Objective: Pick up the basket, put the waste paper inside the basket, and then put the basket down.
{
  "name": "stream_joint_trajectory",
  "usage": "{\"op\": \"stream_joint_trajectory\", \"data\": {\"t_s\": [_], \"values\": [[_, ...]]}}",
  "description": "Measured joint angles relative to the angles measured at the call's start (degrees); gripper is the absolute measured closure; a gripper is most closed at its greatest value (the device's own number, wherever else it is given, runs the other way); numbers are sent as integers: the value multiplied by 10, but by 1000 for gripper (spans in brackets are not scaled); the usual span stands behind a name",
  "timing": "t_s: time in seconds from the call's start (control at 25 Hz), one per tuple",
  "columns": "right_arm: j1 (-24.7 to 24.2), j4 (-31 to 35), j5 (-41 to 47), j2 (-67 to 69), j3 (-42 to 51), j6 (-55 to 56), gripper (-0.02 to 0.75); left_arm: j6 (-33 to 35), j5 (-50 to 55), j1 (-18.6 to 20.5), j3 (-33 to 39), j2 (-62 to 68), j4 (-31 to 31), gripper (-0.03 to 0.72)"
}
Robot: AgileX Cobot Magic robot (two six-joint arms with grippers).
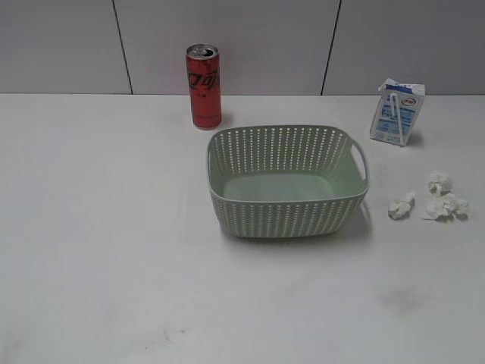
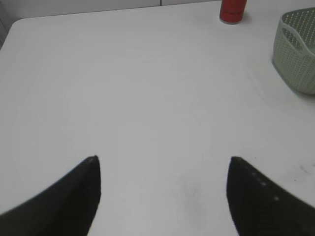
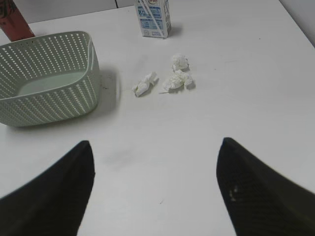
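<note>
My left gripper (image 2: 162, 160) and my right gripper (image 3: 155, 145) both hang above bare counter (image 1: 98, 250), jaws spread wide and holding nothing; neither shows in the exterior view. The basket (image 1: 286, 182) stands upright and empty near the middle of the counter, a red can (image 1: 203, 86) behind its left rear corner and apart from it. The waste paper (image 1: 433, 199), three small crumpled wads, lies on the counter just to the right of the basket, not touching it; one wad (image 3: 144, 84) sits nearest the basket wall, the other two (image 3: 179, 73) close together beyond it. A white-and-blue carton (image 1: 397, 111) stands behind the wads, near the back edge. I judge the basket to be light, thin moulded plastic: stiff enough to lift by one side, yet likely to flex and tilt if pinched at a single point on the rim. The cut-out handle (image 1: 358, 161) on its right end offers the firmest hold, since a jaw can pass through the opening and close on the thickened rim; the perforated wall would be rougher but more prone to slip. The wads I judge nearly weightless, soft and compressible; each should be pinched across its bulk, low to the counter, as a light touch may only push it aside.
</note>
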Motion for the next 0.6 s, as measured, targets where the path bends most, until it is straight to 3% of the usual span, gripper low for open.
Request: {"op": "stream_joint_trajectory", "data": {"t_s": [0.6], "values": [[0, 0, 0, 0, 0, -1, 154, 0, 0, 0, 0, 0, 0, 103]]}}
